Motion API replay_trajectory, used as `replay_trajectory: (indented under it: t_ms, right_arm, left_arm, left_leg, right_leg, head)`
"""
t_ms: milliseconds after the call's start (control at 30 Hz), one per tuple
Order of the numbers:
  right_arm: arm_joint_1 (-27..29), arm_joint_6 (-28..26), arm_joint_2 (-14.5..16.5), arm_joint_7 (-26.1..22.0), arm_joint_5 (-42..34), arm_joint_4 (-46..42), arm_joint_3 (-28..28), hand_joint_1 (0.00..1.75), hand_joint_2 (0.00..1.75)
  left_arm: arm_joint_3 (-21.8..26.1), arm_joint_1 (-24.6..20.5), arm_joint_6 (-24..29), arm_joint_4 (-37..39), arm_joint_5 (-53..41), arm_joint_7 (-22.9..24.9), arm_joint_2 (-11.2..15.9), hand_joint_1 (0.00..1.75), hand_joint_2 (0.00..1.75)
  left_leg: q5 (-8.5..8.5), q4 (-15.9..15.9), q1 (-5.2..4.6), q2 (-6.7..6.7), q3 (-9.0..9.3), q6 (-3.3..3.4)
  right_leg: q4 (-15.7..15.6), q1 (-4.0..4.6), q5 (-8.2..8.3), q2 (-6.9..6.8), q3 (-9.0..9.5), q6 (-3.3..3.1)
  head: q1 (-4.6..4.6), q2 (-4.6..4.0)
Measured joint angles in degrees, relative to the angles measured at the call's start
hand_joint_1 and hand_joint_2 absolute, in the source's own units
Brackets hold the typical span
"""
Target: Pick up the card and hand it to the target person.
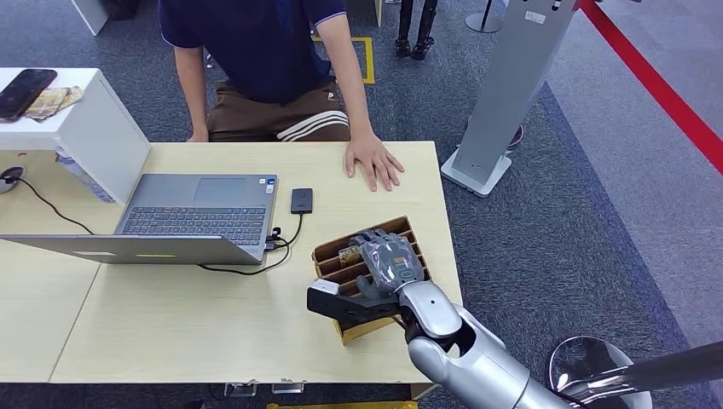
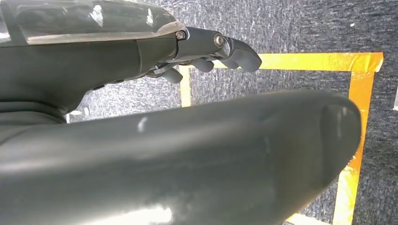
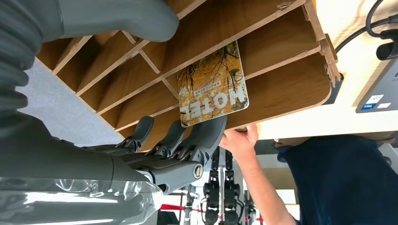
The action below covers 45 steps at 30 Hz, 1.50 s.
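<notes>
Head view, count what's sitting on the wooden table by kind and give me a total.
Laptop: 1
Small black box cabled to the laptop: 1
Wooden slotted card holder: 1
Card standing in the holder: 1
Person's hand resting flat: 1
Total: 5
The robot's right hand is over the holder, not counted.

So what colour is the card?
Yellow-orange leafy pattern on the card, best in the right wrist view.

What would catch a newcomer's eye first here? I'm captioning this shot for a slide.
The robot's silver right arm, its right hand over a wooden slotted rack at the table's near right edge, fingers at a yellow hotel card standing in a slot. Behind it, a seated person's hand lies flat beside an open laptop.
</notes>
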Motion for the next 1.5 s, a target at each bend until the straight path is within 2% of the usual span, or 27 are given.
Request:
replay_trajectory:
  t_ms: [67,167,233,700,800,933,1500]
  right_arm:
    - [-0.06,-0.06,0.01,0.03,-0.08,0.13,0.0,0.79,1.75]
    - [-0.15,-0.25,0.0,0.19,-0.15,0.25,-0.02,1.16,1.75]
    - [-0.25,-0.75,-0.02,0.47,-0.16,0.24,-0.11,1.29,1.75]
    - [-0.63,-2.1,-1.24,2.01,-0.17,-2.61,-2.01,1.65,1.75]
    - [-0.63,-2.1,-1.42,2.01,-0.22,-2.83,-2.1,1.68,1.75]
    - [-0.62,-2.1,-1.54,1.97,-0.54,-2.84,-2.19,1.68,1.75]
    - [-0.38,-1.65,-2.31,2.16,-5.01,-4.27,-2.8,1.68,1.75]
  left_arm:
    - [0.0,-0.02,-0.07,0.0,-0.02,0.0,0.0,0.0,0.0]
    - [0.0,-0.05,-0.14,0.0,-0.06,0.0,0.0,0.0,0.0]
    - [0.0,-0.05,-0.1,0.0,-0.07,0.0,0.0,0.0,0.0]
    - [0.0,0.13,0.1,0.0,-0.04,0.05,0.04,0.0,0.0]
    - [0.0,0.15,0.1,0.0,-0.05,0.04,0.05,0.0,0.0]
    - [-0.02,0.17,0.0,0.0,-0.07,0.04,0.09,0.0,1.75]
    - [-0.45,0.57,-0.25,0.0,-0.41,-0.94,0.25,0.0,1.75]
  left_leg:
    - [0.0,0.0,0.0,0.0,0.0,0.0]
    - [0.0,0.0,0.0,0.0,0.0,0.0]
    - [0.0,0.0,0.0,0.0,0.0,0.0]
    - [0.0,0.0,0.0,0.0,0.01,0.0]
    - [0.0,0.0,0.0,0.0,0.01,0.0]
    - [0.0,0.0,0.0,0.0,0.0,0.0]
    - [0.0,0.0,0.0,0.0,0.01,0.0]
  right_leg:
    - [0.0,0.0,0.0,0.0,0.0,0.0]
    - [0.0,0.0,0.0,0.0,0.0,0.0]
    - [0.0,0.0,0.0,0.0,0.0,0.0]
    - [0.0,0.0,0.0,0.0,0.0,0.0]
    - [0.0,0.0,0.0,0.0,0.0,0.0]
    - [0.0,0.0,0.0,0.0,0.0,0.0]
    - [0.0,0.0,0.0,0.0,0.0,0.0]
  head:
    - [0.0,0.0]
    - [0.0,0.0]
    - [0.01,0.0]
    - [-0.01,0.0]
    - [0.0,0.0]
    - [0.0,0.0]
    - [0.01,0.0]
